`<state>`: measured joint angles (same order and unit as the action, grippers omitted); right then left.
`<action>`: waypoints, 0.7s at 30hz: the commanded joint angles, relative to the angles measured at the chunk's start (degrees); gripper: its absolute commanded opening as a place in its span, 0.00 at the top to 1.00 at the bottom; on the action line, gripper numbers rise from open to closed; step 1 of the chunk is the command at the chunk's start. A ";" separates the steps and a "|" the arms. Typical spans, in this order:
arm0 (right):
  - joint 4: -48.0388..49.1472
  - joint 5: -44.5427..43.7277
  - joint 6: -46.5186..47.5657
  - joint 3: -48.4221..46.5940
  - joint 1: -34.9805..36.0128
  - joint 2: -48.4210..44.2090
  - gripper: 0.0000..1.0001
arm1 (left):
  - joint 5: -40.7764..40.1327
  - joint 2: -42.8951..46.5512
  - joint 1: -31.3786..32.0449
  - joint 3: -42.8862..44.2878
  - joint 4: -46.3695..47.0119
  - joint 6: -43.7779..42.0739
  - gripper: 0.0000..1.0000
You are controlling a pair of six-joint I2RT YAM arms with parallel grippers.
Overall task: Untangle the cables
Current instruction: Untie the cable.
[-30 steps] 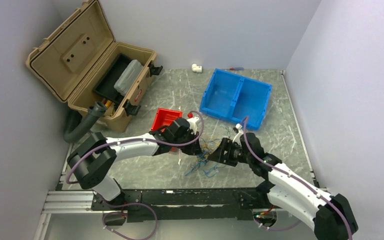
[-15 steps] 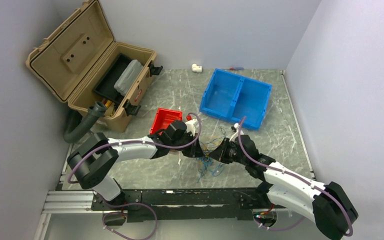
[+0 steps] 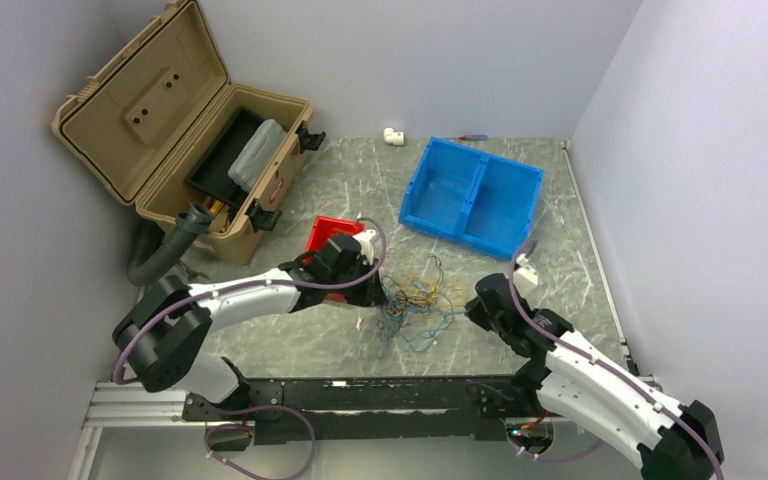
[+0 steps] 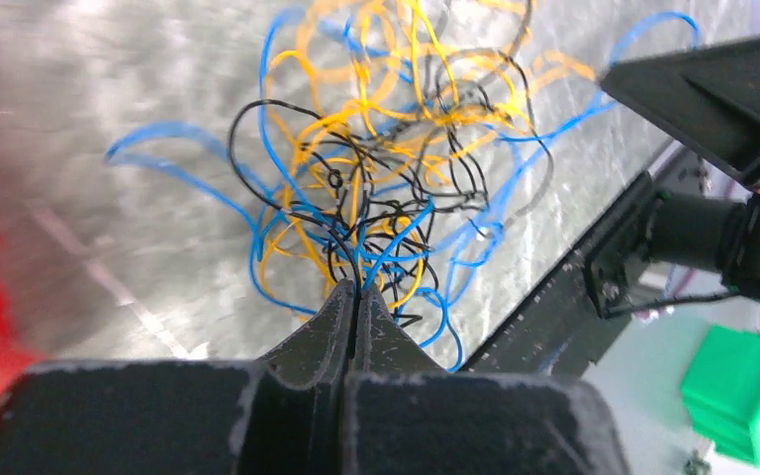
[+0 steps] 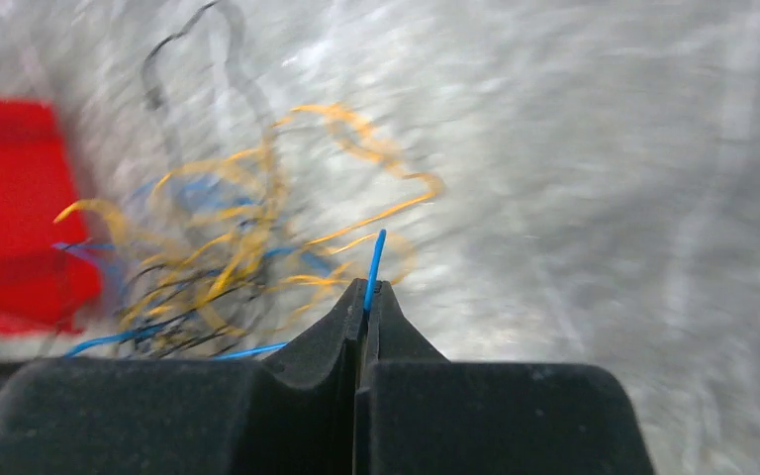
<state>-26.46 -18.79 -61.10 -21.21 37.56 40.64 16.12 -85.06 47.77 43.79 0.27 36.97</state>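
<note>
Grey marbled tabletop (image 3: pixel 340 190) carries the cables (image 3: pixel 415 300) as a loose yellow, blue and black snarl. It lies between the two arms, just beside the red bin (image 3: pixel 332 236). The left fingers (image 4: pixel 332 327) are pressed together on a few black and blue strands at the near edge of the knot. The right fingers (image 5: pixel 396 336) are likewise closed, pinching one blue strand whose tip pokes up past them. With both sides clamped, the main risk is pulling apart too far or too fast, since the crossings in the middle may cinch into a tighter knot rather than slide free. The blue strand is held close to its end, so it could slip out. A sideways drag might also sweep loops against the red bin and snag there.
</note>
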 commanded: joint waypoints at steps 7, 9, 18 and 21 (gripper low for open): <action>-27.94 -21.24 -25.30 -5.49 -0.10 -2.17 1.00 | -6.79 10.85 -7.25 -4.42 -4.59 0.02 1.00; -28.88 -22.65 -25.34 -6.54 -0.13 -2.77 1.00 | -6.44 10.80 -7.29 -4.17 -5.26 -0.67 1.00; -13.44 -14.90 6.18 -10.84 -0.13 -4.18 0.99 | -0.50 7.60 -7.31 -2.79 -3.40 -3.46 1.00; -3.74 -1.62 16.68 -9.48 -0.13 -5.28 0.46 | 3.27 6.11 -7.12 -2.31 -1.19 -3.99 1.00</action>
<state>-45.30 -35.05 -63.92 -29.95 37.39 36.69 13.74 -77.47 40.47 39.57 -4.67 34.98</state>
